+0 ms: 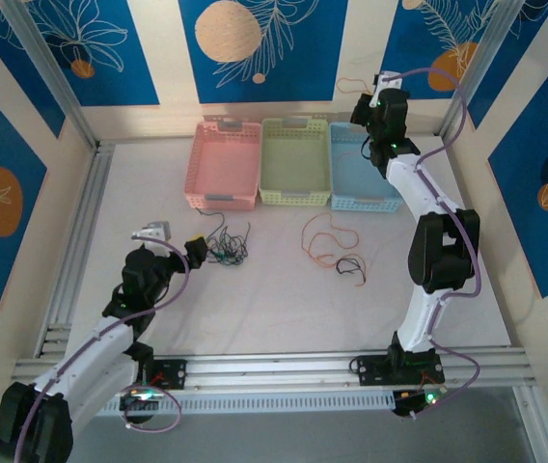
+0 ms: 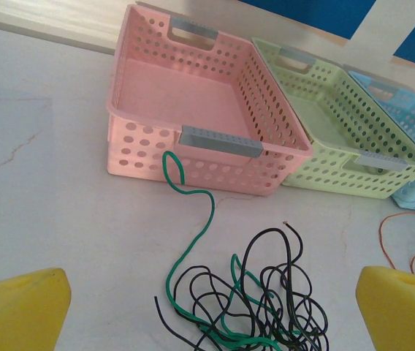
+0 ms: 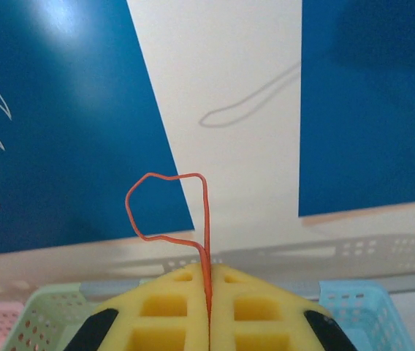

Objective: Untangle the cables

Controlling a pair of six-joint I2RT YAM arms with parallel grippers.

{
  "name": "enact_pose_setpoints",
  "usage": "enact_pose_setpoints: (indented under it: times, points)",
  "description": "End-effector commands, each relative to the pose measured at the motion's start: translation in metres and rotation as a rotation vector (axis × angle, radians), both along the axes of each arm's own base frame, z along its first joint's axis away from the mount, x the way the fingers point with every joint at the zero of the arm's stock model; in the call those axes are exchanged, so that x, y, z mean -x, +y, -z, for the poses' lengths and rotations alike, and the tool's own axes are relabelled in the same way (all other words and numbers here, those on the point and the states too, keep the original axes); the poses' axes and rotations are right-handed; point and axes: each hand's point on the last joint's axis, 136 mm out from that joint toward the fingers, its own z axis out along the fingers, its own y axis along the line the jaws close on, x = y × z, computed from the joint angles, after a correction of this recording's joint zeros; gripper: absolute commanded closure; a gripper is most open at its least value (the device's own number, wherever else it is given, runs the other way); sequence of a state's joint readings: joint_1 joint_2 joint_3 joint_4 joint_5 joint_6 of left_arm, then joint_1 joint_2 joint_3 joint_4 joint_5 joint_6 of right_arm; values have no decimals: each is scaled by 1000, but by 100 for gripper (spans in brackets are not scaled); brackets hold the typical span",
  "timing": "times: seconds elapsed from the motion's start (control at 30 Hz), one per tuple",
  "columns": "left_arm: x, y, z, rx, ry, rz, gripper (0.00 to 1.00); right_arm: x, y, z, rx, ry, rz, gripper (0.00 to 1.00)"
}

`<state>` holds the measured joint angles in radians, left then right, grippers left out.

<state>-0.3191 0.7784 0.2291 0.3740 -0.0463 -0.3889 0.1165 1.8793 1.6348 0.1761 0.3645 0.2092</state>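
**Place:** robot lab / test cell, not domestic.

**Evid.:**
- White table [image 1: 284, 309] w/ alu. extrusion frame [image 1: 274, 365] along its near edge & sides.
- 2 robot arms, left arm [image 1: 95, 349] & right arm [image 1: 426, 304], bolted to the rail at table's near edge.
- Printed blue backdrop panels [image 1: 245, 48] behind & either side of table.
- Pink basket [image 1: 224, 166], green basket [image 1: 295, 162], blue basket [image 1: 363, 174], perforated plastic, in a row at table's far edge.
- Loose cables [image 1: 228, 246] mid-table.
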Motion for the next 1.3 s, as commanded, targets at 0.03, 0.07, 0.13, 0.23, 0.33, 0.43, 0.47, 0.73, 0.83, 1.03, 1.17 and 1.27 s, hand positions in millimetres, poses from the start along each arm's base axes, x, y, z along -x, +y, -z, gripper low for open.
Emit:
enact_pose_setpoints:
  times: [0.03, 0.07, 0.13, 0.23, 0.33, 0.43, 0.47, 0.73, 0.83, 1.03, 1.17, 1.27]
  points:
    - [-2, -2, -12, 1, -36, 12, 0, 2, -12, -32, 44, -73, 59, 100]
    - [-2, -2, -12, 0, -36, 13, 0, -1, -14, -27, 44, -62, 62, 100]
    - [-2, -3, -12, 1, -37, 14, 0, -4, -18, -16, 43, -41, 72, 100]
    - [-2, -3, -12, 0, -36, 14, 0, -7, -24, 0, 34, -12, 82, 100]
    - [-3, -2, -11, -1, -33, 13, 0, -10, -25, 9, 29, 14, 67, 100]
    - [-3, -3, -11, -1, -33, 14, 0, -6, -20, -4, 12, -11, 37, 100]
    - [-3, -3, -11, -1, -32, 14, 0, -2, -15, -15, 2, -34, 23, 100]
    - [-3, -3, -11, -2, -30, 14, 0, 42, 3, -136, -20, -268, -30, 100]
    - [-3, -3, -11, -2, -30, 15, 0, 55, -4, -164, -14, -324, -1, 100]
    - [-3, -3, -11, -2, -29, 16, 0, 51, -22, -154, -21, -297, 53, 100]
    - [-4, -4, -11, -1, -30, 18, 0, 34, -24, -114, -28, -209, 53, 100]
    - [-3, -4, -11, -2, -28, 18, 0, 19, -24, -79, 11, -156, 84, 100]
